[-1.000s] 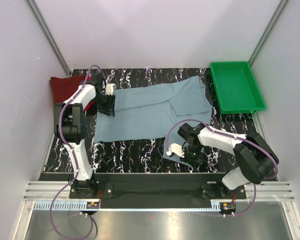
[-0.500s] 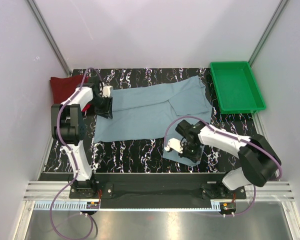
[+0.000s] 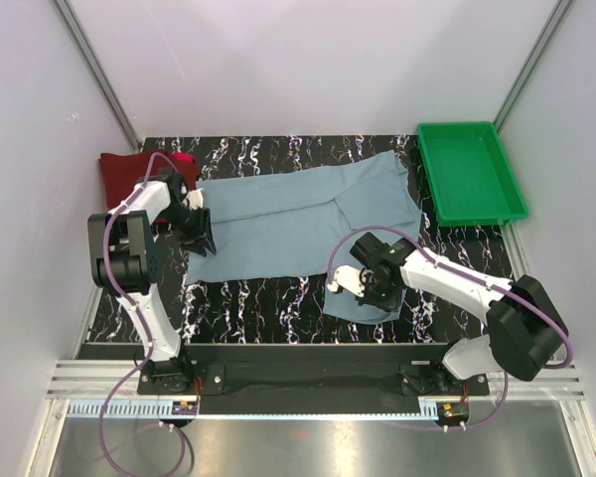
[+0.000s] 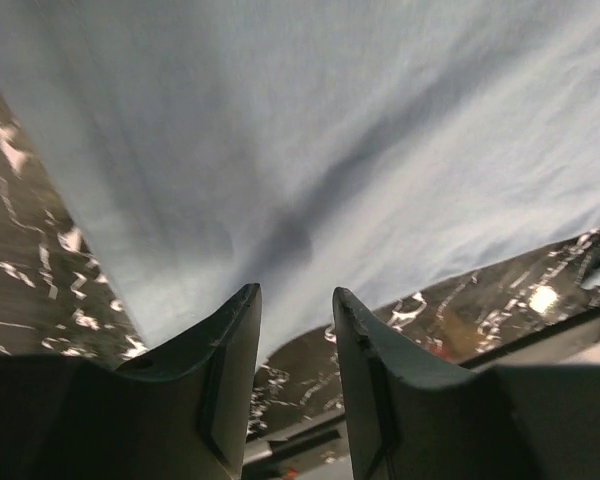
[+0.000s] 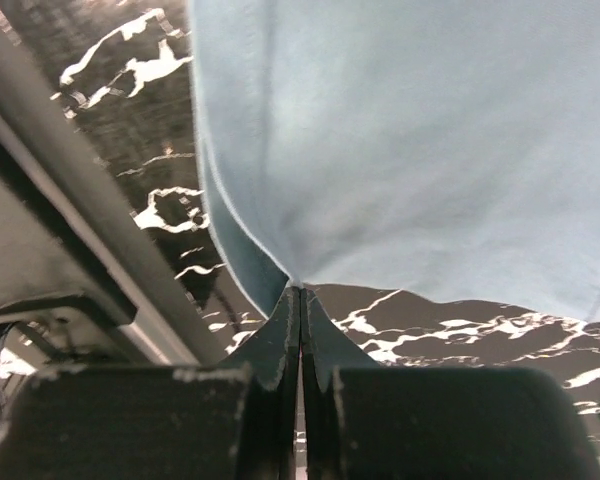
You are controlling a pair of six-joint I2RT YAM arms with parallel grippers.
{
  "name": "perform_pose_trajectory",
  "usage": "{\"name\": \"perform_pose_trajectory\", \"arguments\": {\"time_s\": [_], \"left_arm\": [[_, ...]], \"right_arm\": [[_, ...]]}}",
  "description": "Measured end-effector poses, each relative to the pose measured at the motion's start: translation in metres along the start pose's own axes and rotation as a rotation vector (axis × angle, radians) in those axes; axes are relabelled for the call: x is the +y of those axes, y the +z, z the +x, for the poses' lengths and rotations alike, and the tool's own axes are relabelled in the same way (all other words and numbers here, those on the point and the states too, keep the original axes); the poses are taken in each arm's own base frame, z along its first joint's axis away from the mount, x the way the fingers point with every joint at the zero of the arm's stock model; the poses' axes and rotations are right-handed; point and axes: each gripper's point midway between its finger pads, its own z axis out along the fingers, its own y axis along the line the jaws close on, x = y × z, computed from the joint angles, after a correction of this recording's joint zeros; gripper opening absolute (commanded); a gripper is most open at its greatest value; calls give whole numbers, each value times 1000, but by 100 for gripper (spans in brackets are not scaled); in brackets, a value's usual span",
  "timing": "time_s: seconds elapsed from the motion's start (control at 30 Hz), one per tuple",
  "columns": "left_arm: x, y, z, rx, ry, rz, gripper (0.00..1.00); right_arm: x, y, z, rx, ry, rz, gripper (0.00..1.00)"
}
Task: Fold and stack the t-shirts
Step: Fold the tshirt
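**Table** [image 3: 268, 298]: black surface with white marbling; carries everything below.

**Grey-blue t-shirt** [image 3: 298, 219]: largest cloth, spread flat across the middle of the table from far right to near left. One flap reaches towards the near right, below the main body. The left wrist view shows its left edge lying on the marbling [image 4: 360, 150]. The right wrist view shows its near corner [image 5: 400, 140].

**Green tray** [image 3: 472, 127]: far right corner, just beside the shirt's far right end.

**Maroon t-shirt** [image 3: 124, 174]: folded, far left corner of the table.

**Red t-shirt** [image 3: 184, 159]: a small part shows just right of the maroon one, largely hidden by the left arm.

**Right gripper** [image 5: 300, 292]: over the near right flap; jaws pressed together, pinching the corner of the grey-blue cloth at their tips.

**Left gripper** [image 4: 295, 300]: at the shirt's left edge; jaws a narrow gap apart, nothing between them.
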Motion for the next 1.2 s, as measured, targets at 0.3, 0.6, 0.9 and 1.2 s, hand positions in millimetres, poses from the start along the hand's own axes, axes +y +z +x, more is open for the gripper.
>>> {"name": "perform_pose_trajectory", "arguments": {"time_s": [0.3,0.6,0.9,1.2], "left_arm": [[15,-1,13,31,-119,-20,39],[56,-12,57,66,-290,-83,39],[72,-18,61,47,-338,-112,40],[73,-6,65,87,-371,-97,39]], "right_arm": [[-24,-5,-9,-19,5,105,0],[-39,-9,-22,-53,16,142,0],[-44,-8,-28,-64,16,150,0],[-45,-9,-27,-62,20,154,0]]}}
